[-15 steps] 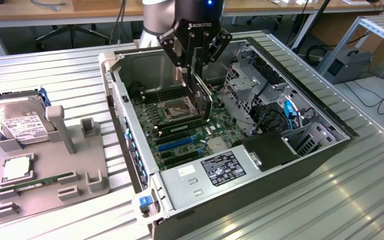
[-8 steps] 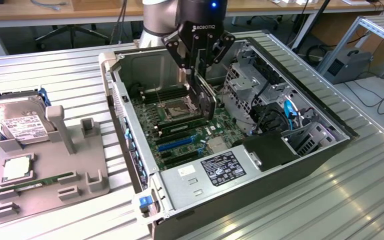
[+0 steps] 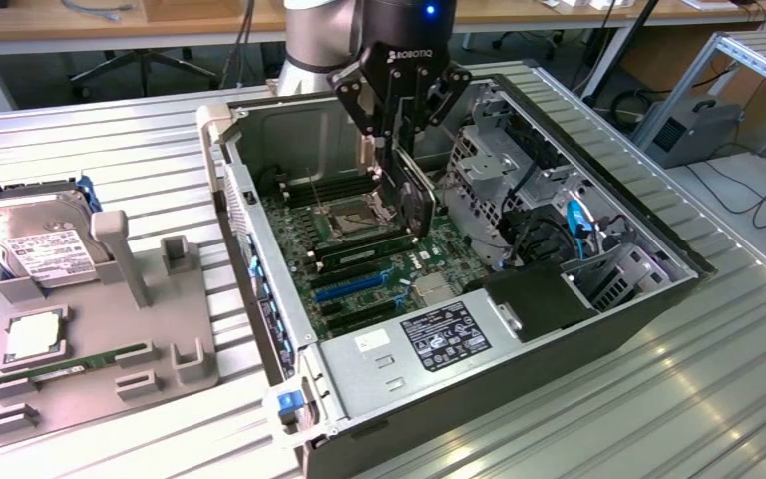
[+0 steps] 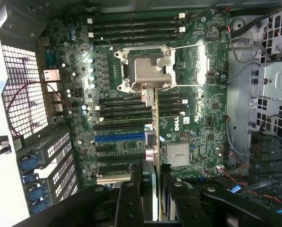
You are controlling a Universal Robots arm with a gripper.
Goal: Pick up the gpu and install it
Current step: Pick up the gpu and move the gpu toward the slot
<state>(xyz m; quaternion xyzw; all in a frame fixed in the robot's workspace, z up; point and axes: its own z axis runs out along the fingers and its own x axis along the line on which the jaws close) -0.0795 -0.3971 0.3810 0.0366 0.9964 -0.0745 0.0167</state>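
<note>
The chief risk is a bad seat: the gpu (image 3: 414, 205) hangs from the gripper (image 3: 397, 138) inside the open computer case (image 3: 356, 364), above the motherboard (image 4: 193, 118) and not yet in any slot. If its contact edge comes down out of line with the slot, I judge it could jam or bend. In the wrist view the card appears edge-on, reaching from between the fingers out past the blue slot (image 4: 119, 138) toward the CPU socket (image 4: 148, 71). That puts its far end close to the socket and the dark memory slots (image 4: 131, 106) beneath the gripper, and a skewed descent could knock them. The hold looks narrow, on one end of a long thin card, so it could pivot or slip under insertion force, and the metal bracket might catch on the case wall. The gripper is part closed, its fingers (image 4: 129, 203) clamped on either face of the gpu, and it touches nothing else that I can see.
</note>
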